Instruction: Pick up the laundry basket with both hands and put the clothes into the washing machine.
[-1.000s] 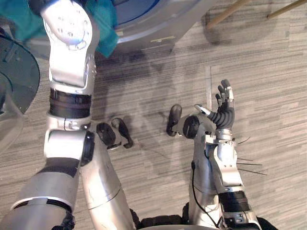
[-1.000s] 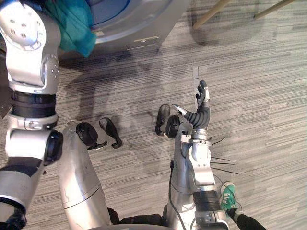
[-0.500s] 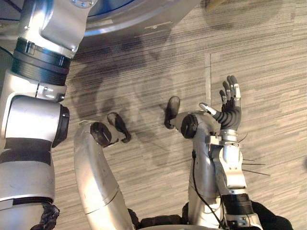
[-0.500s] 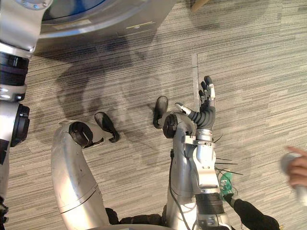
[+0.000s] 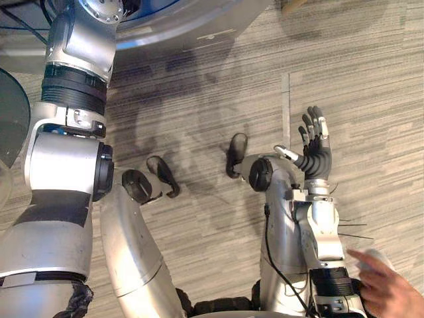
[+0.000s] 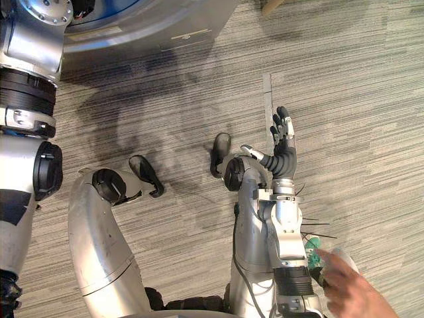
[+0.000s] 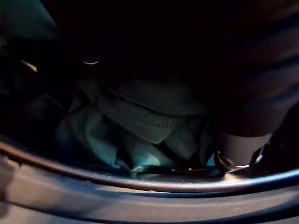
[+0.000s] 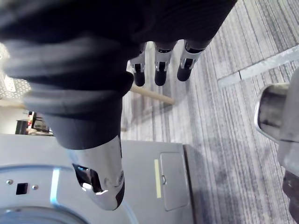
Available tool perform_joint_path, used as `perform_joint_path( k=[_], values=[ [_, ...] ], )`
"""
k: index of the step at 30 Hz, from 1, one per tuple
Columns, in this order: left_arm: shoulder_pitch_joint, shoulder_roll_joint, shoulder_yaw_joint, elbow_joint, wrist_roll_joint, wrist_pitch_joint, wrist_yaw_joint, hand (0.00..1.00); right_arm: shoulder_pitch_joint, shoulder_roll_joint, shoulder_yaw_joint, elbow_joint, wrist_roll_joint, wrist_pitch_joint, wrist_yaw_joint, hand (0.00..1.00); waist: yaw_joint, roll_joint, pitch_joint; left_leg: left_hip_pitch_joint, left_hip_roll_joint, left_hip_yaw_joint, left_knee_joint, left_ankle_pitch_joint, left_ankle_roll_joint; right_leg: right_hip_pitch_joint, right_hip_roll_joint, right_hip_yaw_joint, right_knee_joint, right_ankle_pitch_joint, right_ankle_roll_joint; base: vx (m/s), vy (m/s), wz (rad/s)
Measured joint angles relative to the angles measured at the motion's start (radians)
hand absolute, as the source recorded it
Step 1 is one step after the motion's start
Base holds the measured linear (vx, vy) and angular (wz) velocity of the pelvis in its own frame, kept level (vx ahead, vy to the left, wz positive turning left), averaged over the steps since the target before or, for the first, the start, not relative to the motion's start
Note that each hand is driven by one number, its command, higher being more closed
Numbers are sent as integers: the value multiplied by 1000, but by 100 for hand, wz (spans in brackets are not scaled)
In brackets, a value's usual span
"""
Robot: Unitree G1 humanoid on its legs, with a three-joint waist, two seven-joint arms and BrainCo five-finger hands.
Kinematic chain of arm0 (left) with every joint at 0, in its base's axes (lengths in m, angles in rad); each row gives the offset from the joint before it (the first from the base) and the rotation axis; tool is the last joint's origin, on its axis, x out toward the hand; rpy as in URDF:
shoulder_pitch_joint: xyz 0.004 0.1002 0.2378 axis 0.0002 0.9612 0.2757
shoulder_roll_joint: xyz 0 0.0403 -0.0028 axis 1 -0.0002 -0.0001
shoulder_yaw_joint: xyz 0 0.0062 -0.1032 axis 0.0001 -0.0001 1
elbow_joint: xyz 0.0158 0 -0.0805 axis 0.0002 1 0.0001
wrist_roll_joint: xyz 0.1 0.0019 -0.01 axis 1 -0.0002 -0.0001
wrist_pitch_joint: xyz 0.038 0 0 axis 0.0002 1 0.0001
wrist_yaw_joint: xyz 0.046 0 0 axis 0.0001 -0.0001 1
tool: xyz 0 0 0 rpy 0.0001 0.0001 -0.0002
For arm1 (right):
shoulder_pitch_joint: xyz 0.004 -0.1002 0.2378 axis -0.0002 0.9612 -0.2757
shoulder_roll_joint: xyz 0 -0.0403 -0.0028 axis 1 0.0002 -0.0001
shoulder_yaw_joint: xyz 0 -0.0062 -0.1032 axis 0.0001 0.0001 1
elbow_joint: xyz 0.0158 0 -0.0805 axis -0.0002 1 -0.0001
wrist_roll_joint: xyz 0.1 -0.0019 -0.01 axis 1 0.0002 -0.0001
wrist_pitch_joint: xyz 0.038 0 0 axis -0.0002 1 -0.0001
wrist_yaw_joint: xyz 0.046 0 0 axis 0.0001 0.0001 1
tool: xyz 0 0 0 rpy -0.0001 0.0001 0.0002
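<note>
My right hand [image 5: 317, 154] hangs open and straight above the floor [image 5: 371, 79]; my left hand [image 7: 261, 84] is inside the washing machine [image 5: 199, 30] over teal clothes [image 7: 140, 126], its grip I cannot tell.

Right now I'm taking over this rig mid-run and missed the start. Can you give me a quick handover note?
Left hand: arm reaches up into the washing machine; grip cannot be read.
Right hand: open, empty, held over the floor.
Done: teal clothes lie inside the drum.
Note: a person's hand is close to the right forearm.
Left: probably draw the left arm out and check for further clothes.
</note>
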Motion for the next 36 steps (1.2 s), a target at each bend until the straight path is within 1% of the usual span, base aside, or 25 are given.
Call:
perform_joint_path(
  k=[3,5,7,8,9,10,12,14,17,19,22,24,26,28,29,30,33,35,36],
  values=[
    [-1,-15,75,1,-62,25,-6,0,-2,-3,-1,9,0,6,9,0,1,0,0,1,-1,0,-10,3,0,2,-1,-4,-7,0,0,0,0,0],
    [-9,-22,94,1,-70,49,-15,0,-6,-7,0,13,-1,19,17,0,2,0,0,5,-3,0,-17,6,0,7,-1,-6,-12,0,0,1,-12,5],
    [-40,-55,95,1,-69,70,-9,0,-13,-19,0,33,-1,23,18,0,3,0,0,14,-19,2,-41,22,0,19,-5,-7,-26,0,0,-4,-33,21],
    [-65,-82,92,1,-69,76,9,0,-14,-21,3,46,-2,29,19,0,9,0,0,23,-24,0,-58,31,-1,32,-7,-12,-38,1,-1,-6,-30,19],
    [-75,-93,91,1,-69,76,16,0,-14,-23,3,52,-2,31,19,0,11,0,0,28,-28,-2,-64,34,-4,39,-10,-15,-43,1,-1,-9,-33,19],
    [-95,-108,90,-1,-68,76,39,0,-14,-28,4,66,-2,31,19,0,12,1,0,39,-33,-2,-77,42,-6,52,-19,-19,-52,1,-3,-15,-30,12],
    [-127,-108,90,-1,-53,78,60,0,-14,-28,12,70,-2,31,19,0,16,1,0,51,-33,-3,-95,50,-10,66,-20,-27,-69,7,-12,-22,-34,5],
    [-160,-101,92,-1,-11,91,78,0,-14,-30,16,76,-1,30,20,0,20,1,0,57,-33,-3,-115,62,-16,73,-19,-34,-86,13,-21,-28,-38,1],
    [-162,-95,98,0,20,109,78,0,-14,-37,27,82,1,30,20,0,25,1,0,63,-33,-4,-131,71,-23,80,-18,-40,-98,15,-26,-12,-22,1],
    [-162,-95,98,0,18,117,77,0,-14,-39,34,86,2,31,20,0,26,1,0,66,-33,-4,-141,77,-23,85,-17,-44,-107,18,-29,0,0,0],
    [-127,-95,104,0,-33,114,61,0,-14,-38,43,96,2,40,21,0,27,2,0,82,-32,-5,-149,78,-24,103,-15,-48,-117,18,-30,0,0,0],
    [-50,-97,127,-1,-63,111,24,0,-14,-36,43,112,0,52,27,0,27,3,0,106,-31,-1,-160,78,-24,124,-12,-48,-130,20,-30,0,0,0],
    [6,-106,146,-2,-81,112,16,0,-14,-36,43,115,-3,63,38,0,30,3,0,114,-31,4,-171,80,-29,130,-7,-46,-144,26,-32,-29,-11,-5],
    [59,-116,183,-2,-119,114,15,0,-14,-36,43,115,-7,65,39,0,33,3,0,115,-30,5,-179,83,-29,130,-4,-45,-152,30,-31,-24,-8,-5],
    [92,-125,216,-2,-158,114,23,0,-14,-35,43,114,-7,65,39,0,32,3,0,115,-30,6,-184,85,-30,130,-4,-45,-156,31,-31,0,0,0],
    [123,-136,243,-30,-195,94,40,0,-14,-35,43,114,-7,65,39,0,32,3,0,115,-30,6,-185,86,-30,130,-4,-46,-157,31,-31,0,0,0],
    [144,-153,284,-65,-282,88,64,0,-14,-29,42,114,-9,65,38,0,39,4,0,115,-31,5,-186,86,-31,130,-4,-46,-156,31,-31,0,0,0],
    [194,-175,328,-115,-389,58,110,0,-14,-24,41,110,-18,65,35,0,37,10,-1,116,-31,5,-187,86,-31,130,-4,-46,-157,31,-31,0,0,0],
    [209,-186,341,-128,-417,51,123,0,-14,-24,41,109,-20,65,34,0,38,12,-2,116,-31,5,-187,86,-31,130,-4,-46,-157,31,-31,0,0,0]
  ],
)
